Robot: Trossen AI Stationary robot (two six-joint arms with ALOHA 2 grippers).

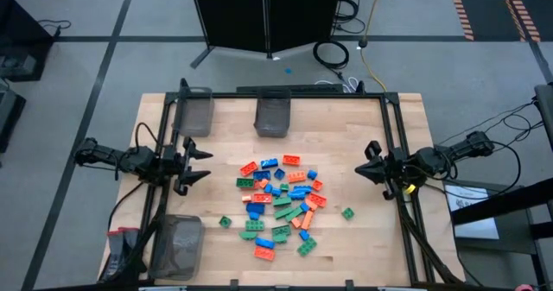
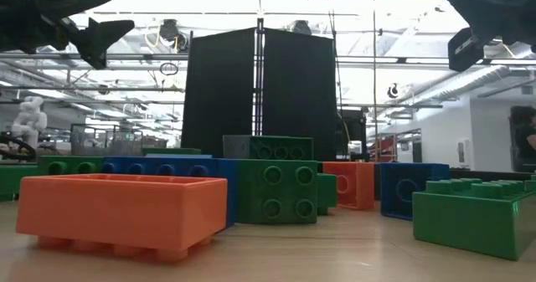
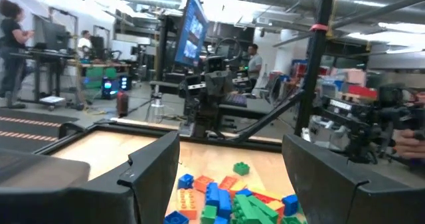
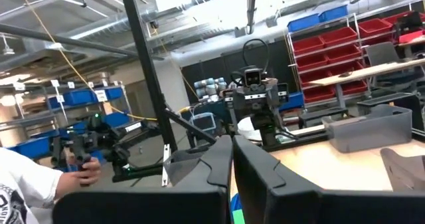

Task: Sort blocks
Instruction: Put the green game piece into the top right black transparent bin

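- Plastic blocks in orange, green and blue lie loose in one scattered heap on the wooden counter, near its middle and towards the front edge; a few green ones sit apart at the fringe of the heap
- Handling, as a judgement: hard, light, stiff pieces with smooth, slick side walls and studded tops; not fragile, but apt to skid or twist out of a poor pinch
- Hold advised: across the two flat long sides of a block, fingers clear of the studs, choosing an outlying piece first since the heap is crowded and neighbours touch
- Orientation: no common heading; long axes run every way in the high view, some pieces studs-up, others upside down or on their sides, though some cannot be judged
- Three dark bins stand empty of blocks as far as shown: two at the far edge, one at the front left corner
- Left gripper hovers at the left side, fingers well apart, holding nothing
- Right gripper waits at the right side, fingers closed together on nothing
- Sorting not yet begun, by the look of it
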